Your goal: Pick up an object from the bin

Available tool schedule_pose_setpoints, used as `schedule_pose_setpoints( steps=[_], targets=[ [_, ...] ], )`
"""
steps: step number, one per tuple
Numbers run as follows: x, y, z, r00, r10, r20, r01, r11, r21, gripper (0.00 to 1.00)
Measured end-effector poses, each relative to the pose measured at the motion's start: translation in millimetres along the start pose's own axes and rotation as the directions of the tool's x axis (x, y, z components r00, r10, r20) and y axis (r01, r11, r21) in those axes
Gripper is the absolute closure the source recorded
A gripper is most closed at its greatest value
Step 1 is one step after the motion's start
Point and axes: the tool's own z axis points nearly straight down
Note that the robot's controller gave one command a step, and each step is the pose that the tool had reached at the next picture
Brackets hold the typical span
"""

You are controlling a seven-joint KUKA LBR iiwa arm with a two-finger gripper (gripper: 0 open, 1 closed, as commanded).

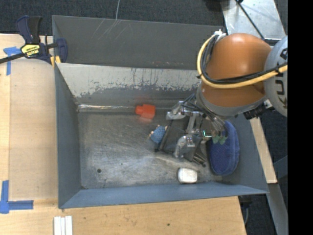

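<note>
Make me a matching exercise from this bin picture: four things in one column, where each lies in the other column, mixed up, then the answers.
1. red block
2. white oval thing
3. dark blue pouch
4. small blue thing

A. by the bin's near wall, at the view's bottom
B. just left of the gripper
C. by the far wall
D. along the right wall

Pairs: 1-C, 2-A, 3-D, 4-B
</note>
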Motion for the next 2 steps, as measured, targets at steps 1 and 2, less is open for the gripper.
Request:
schedule_pose_setpoints(
  steps=[1, 2],
  targets=[
    [-20.1, -116.4, 171.6, 0.999, 0.032, 0.024, -0.032, 0.999, -0.008, 0.00],
    [-22.6, -114.9, 169.2, 0.999, 0.030, 0.014, -0.030, 1.000, -0.003, 0.00]
  ],
)
